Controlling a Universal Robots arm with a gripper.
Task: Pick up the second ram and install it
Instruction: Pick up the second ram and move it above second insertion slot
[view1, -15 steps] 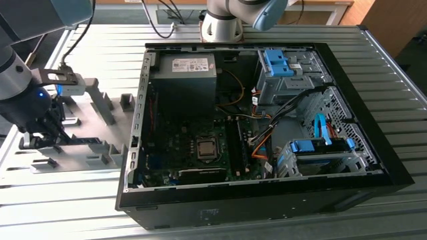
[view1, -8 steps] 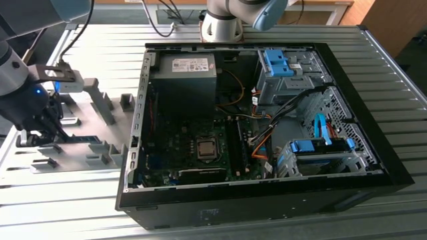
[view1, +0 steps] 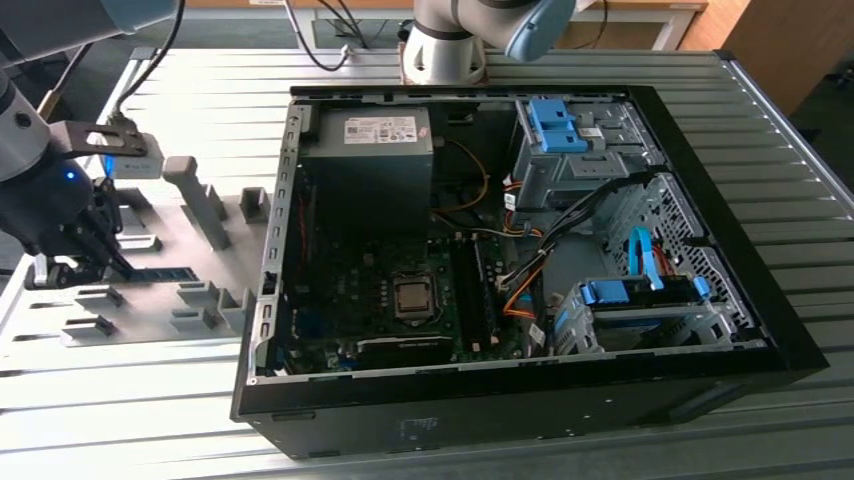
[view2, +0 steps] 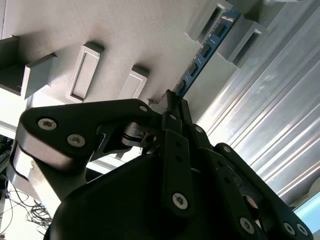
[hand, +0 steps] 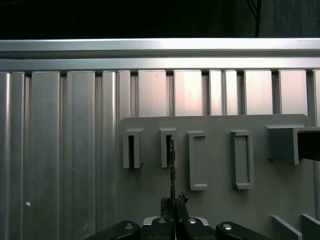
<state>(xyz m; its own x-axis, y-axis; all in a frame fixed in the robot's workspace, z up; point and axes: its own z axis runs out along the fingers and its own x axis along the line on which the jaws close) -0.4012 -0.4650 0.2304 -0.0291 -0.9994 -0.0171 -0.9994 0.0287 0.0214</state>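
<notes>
Gripping is the step in hand — the pincer (view2: 172, 100) is pressed together on one end of the ram (view2: 202, 52). The ram is held on edge above the grey fixture (hand: 280, 190) on the bench (hand: 50, 150), its far end free of the blocks (view2: 245, 40), well apart from the open case (view1: 534, 420). The lift, I judge, calls for a straight rise away from the fixture — no twist, or the thin board may knock the blocks.

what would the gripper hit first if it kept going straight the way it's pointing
The second ram: the gripper looks closed on one end of it. Pushing on would likely press the stick against the grey fixture plate beneath, though the gap left is hard to judge.
</notes>
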